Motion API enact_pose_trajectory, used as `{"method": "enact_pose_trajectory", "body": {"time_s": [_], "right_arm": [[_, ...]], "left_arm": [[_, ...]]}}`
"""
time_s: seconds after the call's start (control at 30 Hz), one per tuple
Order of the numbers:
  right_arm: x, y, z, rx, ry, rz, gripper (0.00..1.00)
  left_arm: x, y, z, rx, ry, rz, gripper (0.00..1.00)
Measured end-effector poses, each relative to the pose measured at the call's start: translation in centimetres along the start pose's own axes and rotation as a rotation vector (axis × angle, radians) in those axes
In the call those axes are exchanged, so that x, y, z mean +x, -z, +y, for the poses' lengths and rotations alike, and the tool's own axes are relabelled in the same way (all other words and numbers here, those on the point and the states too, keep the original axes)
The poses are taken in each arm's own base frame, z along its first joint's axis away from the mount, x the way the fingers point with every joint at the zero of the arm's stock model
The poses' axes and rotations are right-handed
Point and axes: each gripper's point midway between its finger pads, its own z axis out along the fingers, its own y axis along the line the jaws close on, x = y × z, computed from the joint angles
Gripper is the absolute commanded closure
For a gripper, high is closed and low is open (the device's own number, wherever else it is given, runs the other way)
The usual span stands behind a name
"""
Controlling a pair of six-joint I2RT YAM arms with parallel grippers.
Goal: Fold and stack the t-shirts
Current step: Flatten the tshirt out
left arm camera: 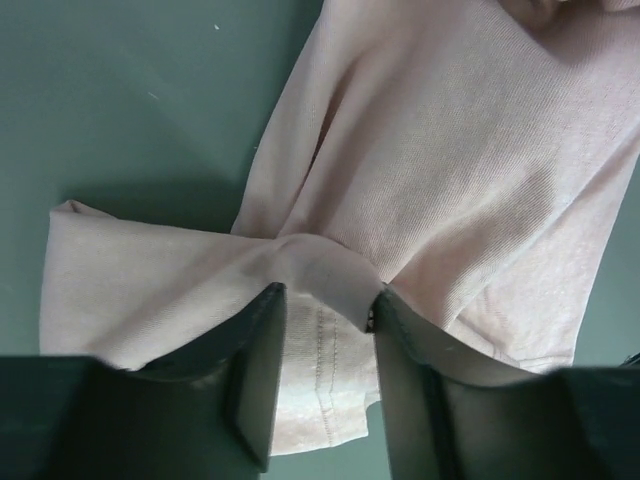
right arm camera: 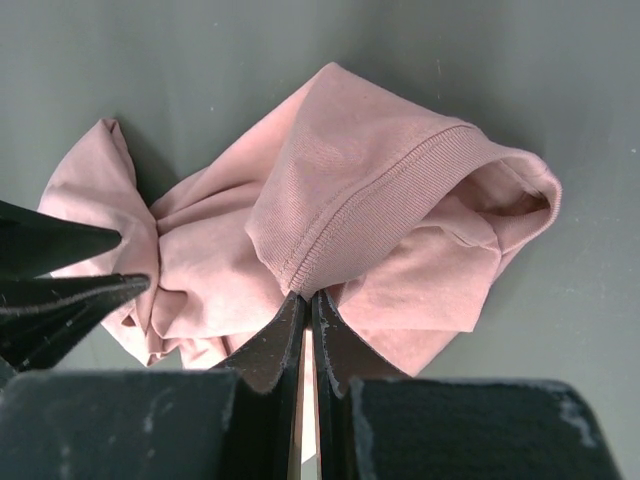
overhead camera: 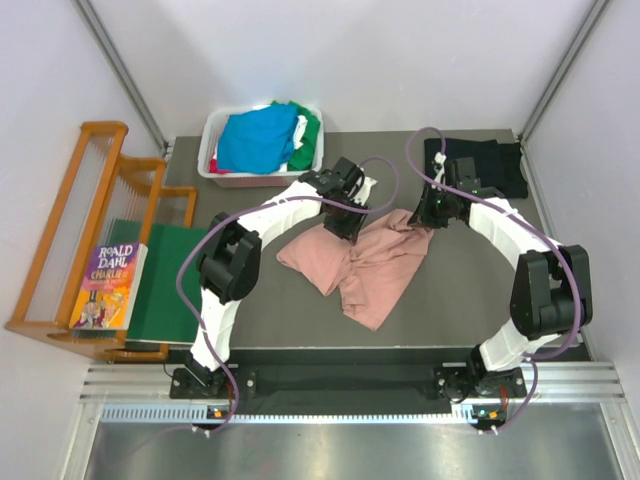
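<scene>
The dusty-pink t-shirt (overhead camera: 375,265) lies crumpled in the middle of the dark table. My left gripper (overhead camera: 348,222) is at its back edge. In the left wrist view the left gripper (left arm camera: 330,295) has a fold of the pink t-shirt (left arm camera: 450,150) between its open fingertips, and a stitched hem hangs between the fingers. My right gripper (overhead camera: 420,215) is at the shirt's back right corner. In the right wrist view the right gripper (right arm camera: 308,298) is shut on a ribbed edge of the pink t-shirt (right arm camera: 350,190). A black t-shirt (overhead camera: 485,165) lies at the back right.
A white basket (overhead camera: 212,150) at the back left holds blue (overhead camera: 255,140), green, white and red shirts. A dark-green board (overhead camera: 165,285), a book (overhead camera: 108,285) and a wooden frame (overhead camera: 70,200) are at the left. The other arm's fingers (right arm camera: 60,275) show at the left of the right wrist view.
</scene>
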Motion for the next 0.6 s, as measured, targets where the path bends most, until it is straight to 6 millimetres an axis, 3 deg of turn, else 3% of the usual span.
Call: {"method": "enact_pose_trajectory", "body": {"time_s": [0.2, 0.37, 0.6], "right_arm": [[0.0, 0.0, 0.1, -0.007, 0.000, 0.002, 1.00], [-0.1, 0.3, 0.4, -0.014, 0.003, -0.006, 1.00], [-0.1, 0.4, 0.5, -0.019, 0.004, -0.006, 1.00]], "left_arm": [[-0.2, 0.1, 0.0, 0.004, -0.002, -0.004, 0.70], [-1.1, 0.5, -0.3, 0.010, -0.005, -0.025, 1.00], [-1.2, 0.7, 0.2, 0.012, 0.001, -0.027, 1.00]]}}
